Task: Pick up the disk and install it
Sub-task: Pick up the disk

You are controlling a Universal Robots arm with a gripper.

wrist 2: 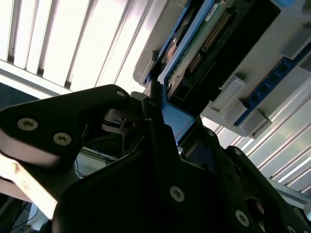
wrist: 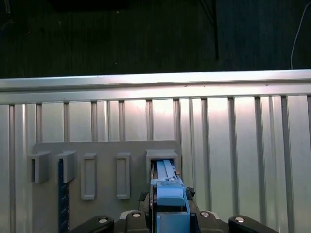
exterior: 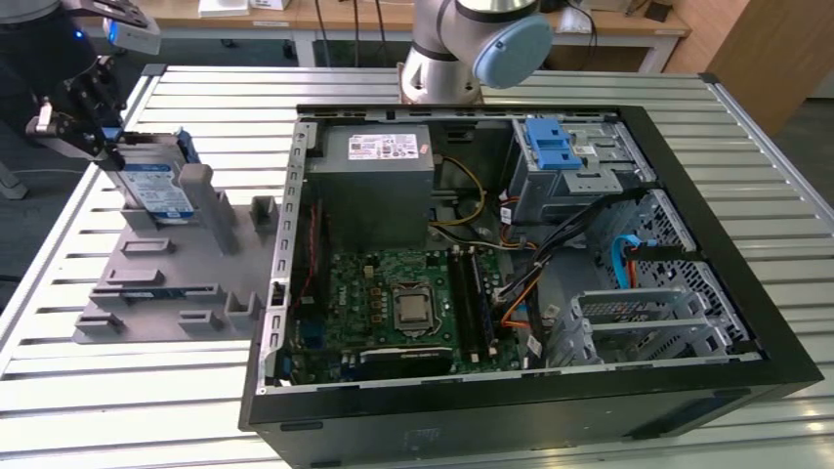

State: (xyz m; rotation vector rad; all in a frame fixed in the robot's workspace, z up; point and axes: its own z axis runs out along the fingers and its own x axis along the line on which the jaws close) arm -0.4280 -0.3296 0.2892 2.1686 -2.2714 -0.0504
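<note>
The disk (exterior: pixel 152 184), a silver drive with a white-and-blue label in a blue carrier, stands on edge in a slot of the grey rack (exterior: pixel 170 278) at the exterior view's left. My gripper (exterior: pixel 104 145) is at the disk's upper outer end, its black fingers closed around the blue carrier. In the first wrist view the carrier (wrist: pixel 168 191) sits between the fingers of the gripper (wrist: pixel 168 208), its far end in a rack slot (wrist: pixel 162 158). The second wrist view shows the disk's circuit-board side (wrist 2: pixel 206 41) and the gripper (wrist 2: pixel 158 114) at its blue edge.
The open computer case (exterior: pixel 729 322) lies at the exterior view's right of the rack, with a drive cage and blue latch (exterior: pixel 558 149), a grey power supply (exterior: pixel 378 166) and a motherboard (exterior: pixel 404 303). The arm's base (exterior: pixel 450 59) stands behind it. Slatted metal table (exterior: pixel 131 391) around.
</note>
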